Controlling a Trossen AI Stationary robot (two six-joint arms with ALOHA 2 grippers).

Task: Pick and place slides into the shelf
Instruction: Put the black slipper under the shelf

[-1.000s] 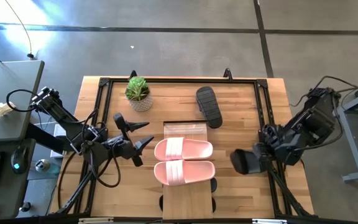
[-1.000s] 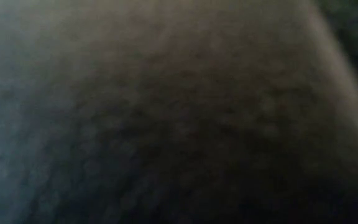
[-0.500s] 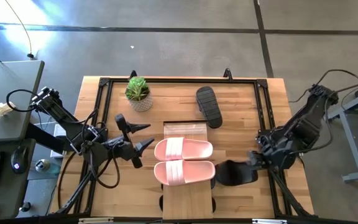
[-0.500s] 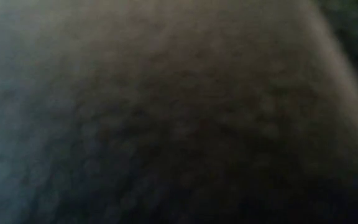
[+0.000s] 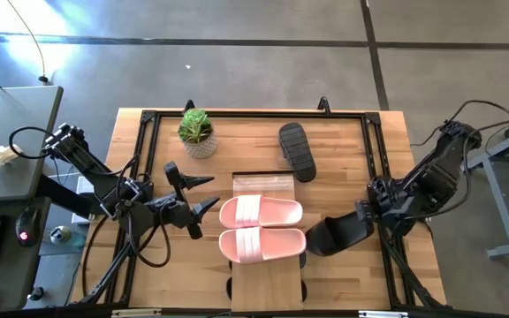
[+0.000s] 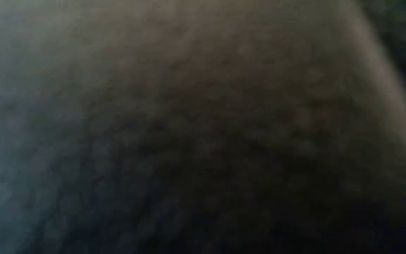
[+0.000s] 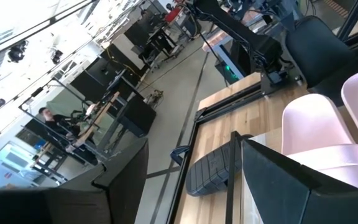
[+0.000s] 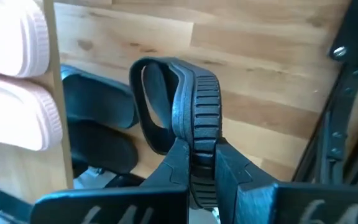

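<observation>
On the right side of the worktop (image 5: pixel 166 274), the right end effector (image 5: pixel 367 218) is clamped on a black slide (image 5: pixel 336 235), pinching the ribbed edge of its sole between the two fingers (image 8: pixel 178 163); the right wrist view shows the slide held on edge, strap loop facing away from the fingers, above bare wood. From above, this slide hangs just beside the shelf (image 5: pixel 267 281), near its right edge and close to the nearer of the pale pink slides (image 5: pixel 262 245). Both pink slides lie side by side across the light-wood plank top, touching each other, the second one (image 5: pixel 260 212) farther toward the back. Beneath the plank, two more black slides (image 8: pixel 98 127) sit in the lower level, their ends poking out past the shelf's side. Another black slide (image 5: pixel 297 151) lies sole up on the worktop behind the shelf, close to it, near a small potted plant (image 5: pixel 196 132). Over the left part of the worktop, the left end effector (image 5: pixel 198 200) waits with its fingers spread apart, holding nothing, pointing toward the pink pair. Nothing can be made out in the low view, which is dark and blurred.
</observation>
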